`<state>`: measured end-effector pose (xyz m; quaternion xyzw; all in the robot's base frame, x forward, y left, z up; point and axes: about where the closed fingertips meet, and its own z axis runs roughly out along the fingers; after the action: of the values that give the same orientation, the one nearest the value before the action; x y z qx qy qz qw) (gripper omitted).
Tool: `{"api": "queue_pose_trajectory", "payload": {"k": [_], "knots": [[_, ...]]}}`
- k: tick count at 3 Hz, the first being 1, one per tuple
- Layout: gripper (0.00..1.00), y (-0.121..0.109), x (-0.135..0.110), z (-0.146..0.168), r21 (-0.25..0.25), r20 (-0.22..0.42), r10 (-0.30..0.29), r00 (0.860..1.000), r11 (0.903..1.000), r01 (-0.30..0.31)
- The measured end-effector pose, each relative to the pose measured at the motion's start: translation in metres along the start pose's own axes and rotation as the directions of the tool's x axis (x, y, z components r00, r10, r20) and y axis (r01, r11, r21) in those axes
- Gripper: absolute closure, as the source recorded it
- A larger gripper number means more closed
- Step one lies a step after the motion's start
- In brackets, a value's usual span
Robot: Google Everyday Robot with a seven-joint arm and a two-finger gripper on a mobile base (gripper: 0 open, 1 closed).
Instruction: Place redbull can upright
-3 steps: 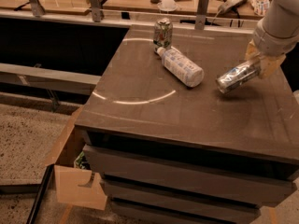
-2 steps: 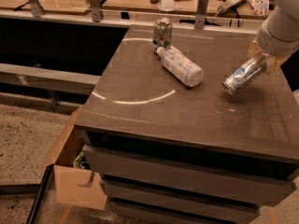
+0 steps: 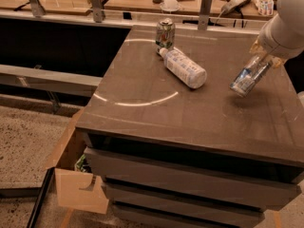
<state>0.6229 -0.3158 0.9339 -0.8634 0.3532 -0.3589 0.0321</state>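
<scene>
The redbull can (image 3: 248, 76), slim and silver-blue, hangs tilted above the right side of the dark table (image 3: 142, 113), its bottom end pointing down-left. My gripper (image 3: 262, 59) is shut on the can's upper end and holds it clear of the tabletop. The white arm comes in from the upper right corner.
A clear plastic bottle with a white label (image 3: 184, 68) lies on its side at the table's middle back. A short green-and-white can (image 3: 165, 33) stands upright behind it. An open cardboard box (image 3: 76, 175) sits on the floor at the table's left front. Shelves with clutter run along the back.
The gripper has lifted the redbull can a little and swung it steeper, so its lower end now points more downward. The bottle and the green can have not moved.
</scene>
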Motion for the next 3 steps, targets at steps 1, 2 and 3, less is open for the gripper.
{"api": "queue_pose_trajectory", "payload": {"k": [1,2,3], "knots": [[1.0,-0.002,0.0,-0.001,0.013,-0.008,-0.01,1.0,0.9999,0.01],[1.0,-0.008,-0.003,-0.009,0.065,-0.045,-0.051,0.998,0.9964,0.054],[1.0,-0.009,-0.019,-0.034,0.155,-0.091,-0.134,0.987,0.977,0.147]]}}
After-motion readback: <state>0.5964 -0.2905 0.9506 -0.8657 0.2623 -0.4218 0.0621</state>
